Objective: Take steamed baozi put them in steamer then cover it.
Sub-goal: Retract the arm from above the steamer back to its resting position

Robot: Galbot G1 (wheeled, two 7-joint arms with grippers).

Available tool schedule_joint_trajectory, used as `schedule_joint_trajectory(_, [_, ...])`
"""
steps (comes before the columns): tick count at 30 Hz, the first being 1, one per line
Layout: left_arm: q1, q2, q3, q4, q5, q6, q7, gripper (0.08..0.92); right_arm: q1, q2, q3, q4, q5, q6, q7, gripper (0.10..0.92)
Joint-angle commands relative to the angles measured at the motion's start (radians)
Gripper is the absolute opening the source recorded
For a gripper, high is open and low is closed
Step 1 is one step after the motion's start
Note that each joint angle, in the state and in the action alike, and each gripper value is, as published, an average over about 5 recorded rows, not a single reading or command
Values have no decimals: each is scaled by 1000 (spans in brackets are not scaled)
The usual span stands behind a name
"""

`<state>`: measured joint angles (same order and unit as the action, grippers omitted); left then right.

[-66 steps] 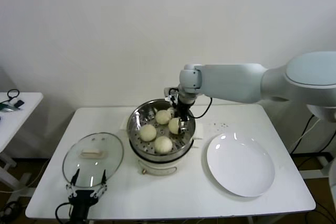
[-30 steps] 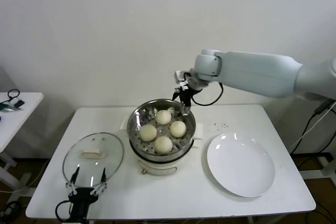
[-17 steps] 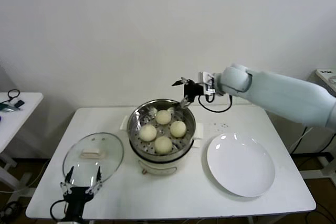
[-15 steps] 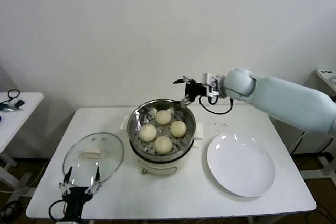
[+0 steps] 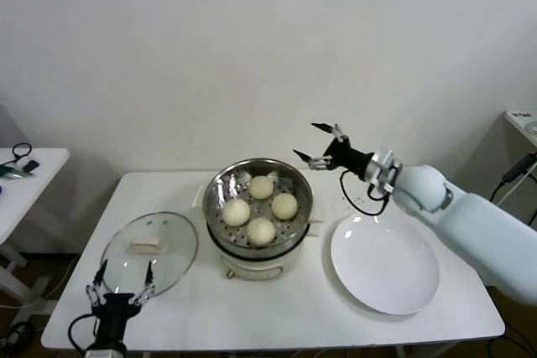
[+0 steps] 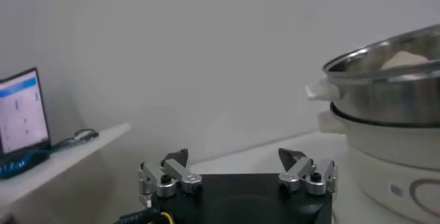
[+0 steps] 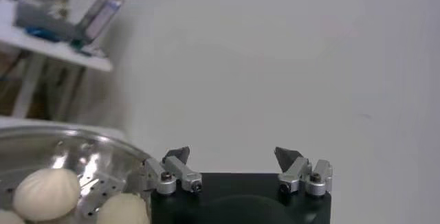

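Note:
The steamer (image 5: 220, 186) stands mid-table on its cream base, and several cream-white steamed baozi (image 5: 261, 187) lie in its perforated basket. On the table to its left the glass cover (image 5: 172, 245) rests flat, bar handle up. My right gripper (image 5: 306, 141) hangs open and empty in the air, just right of the steamer's far rim. Its wrist view shows the open gripper (image 7: 232, 153) beside the steamer wall (image 7: 89, 170) and two baozi (image 7: 47, 192). My left gripper (image 5: 126, 267) is open and empty at the table's front edge, by the cover's near rim. Its wrist view has the open gripper (image 6: 234, 155) level with the steamer (image 6: 385, 81).
An empty white plate (image 5: 384, 262) lies to the right of the steamer. A small side table (image 5: 21, 169) with cables stands at the far left, and a lit screen (image 6: 24, 108) sits on it. A white wall runs close behind the table.
My right arm has drawn back from over the steamer, up and to the right, its gripper empty. The left gripper has shifted a little left and slightly up.

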<state>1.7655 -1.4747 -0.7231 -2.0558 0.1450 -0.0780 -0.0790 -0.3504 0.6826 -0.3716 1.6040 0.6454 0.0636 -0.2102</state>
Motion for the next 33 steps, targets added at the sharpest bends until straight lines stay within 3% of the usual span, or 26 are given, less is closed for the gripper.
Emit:
schedule_joint_trajectory(1, [-17,31,-25,-15,419,19,17,823,-665,118,657,136,-55,-8,94,823])
schedule_joint_trajectory(8, [-57,57,-18,8,876,68,13,823,-855,295,857,195,-95,-49,90,823])
schedule_joint_trajectory(15, [-145,85,-2,96,1204,67,17,823,-958,346,952,191,-118,-46,60,823])
schedule_joint_trajectory(27, [-336,61,-8,385,1461,4,-27,823,-998,385,986,139,-167,-39,29,823])
schedule_joint_trajectory(33, [-416,61,-5,483,1469,6,-41,823,-996,402,985,111,-191,-37,18,823])
